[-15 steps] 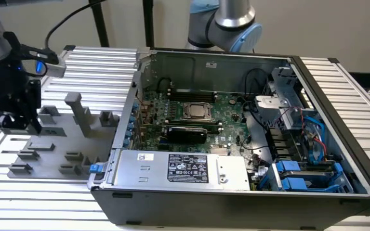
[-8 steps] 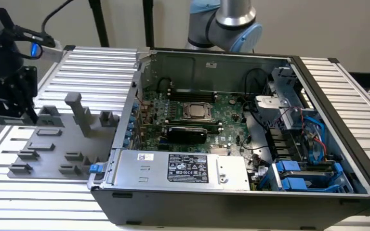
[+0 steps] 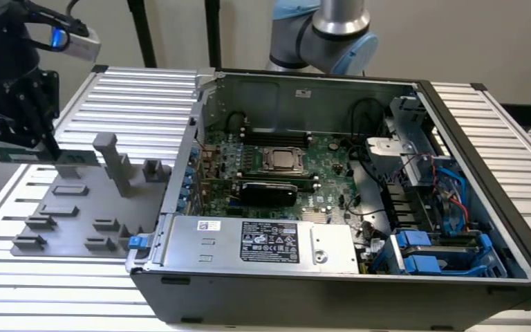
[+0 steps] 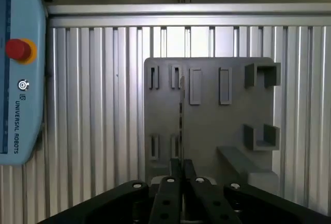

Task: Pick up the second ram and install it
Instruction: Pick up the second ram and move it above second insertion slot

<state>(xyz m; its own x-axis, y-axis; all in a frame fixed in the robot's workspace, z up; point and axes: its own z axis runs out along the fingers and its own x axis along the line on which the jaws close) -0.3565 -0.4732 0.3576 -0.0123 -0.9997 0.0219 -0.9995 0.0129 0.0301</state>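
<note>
Exterior view: gripper (image 3: 42, 142) at the upper left of the frame, jaws clamped on the second ram (image 3: 77, 158). Stick held near mid-length, standing on edge, long side roughly level. Positioned just above the gray fixture plate (image 3: 72, 221) at the left of the frame; apparently free of the slots, though not certain from this angle. Open computer case (image 3: 293, 297) at centre and right, well apart from the stick. Motherboard (image 3: 330, 149) and silver processor (image 3: 284, 160) inside, with the case's tall side wall between plate and board.

Wrist view: black fingers (image 4: 168, 193) closed together on the stick, seen edge-on as a thin line over the plate and in line with a pair of narrow slots.

Judgement on the step in hand, the lift-out: best done straight up along the slot line, no twist, grip square and central. Thin board — likely to flex or skew if dragged against a slot wall.

Surface and room: ribbed aluminium table (image 3: 53, 290), plate lying flat on it. Teach pendant (image 4: 18, 94) with red stop button (image 4: 18, 49) across a stretch of bare table from the plate. Arm joint (image 3: 334, 31) behind the case — plain pale wall (image 3: 478, 41) beyond.
</note>
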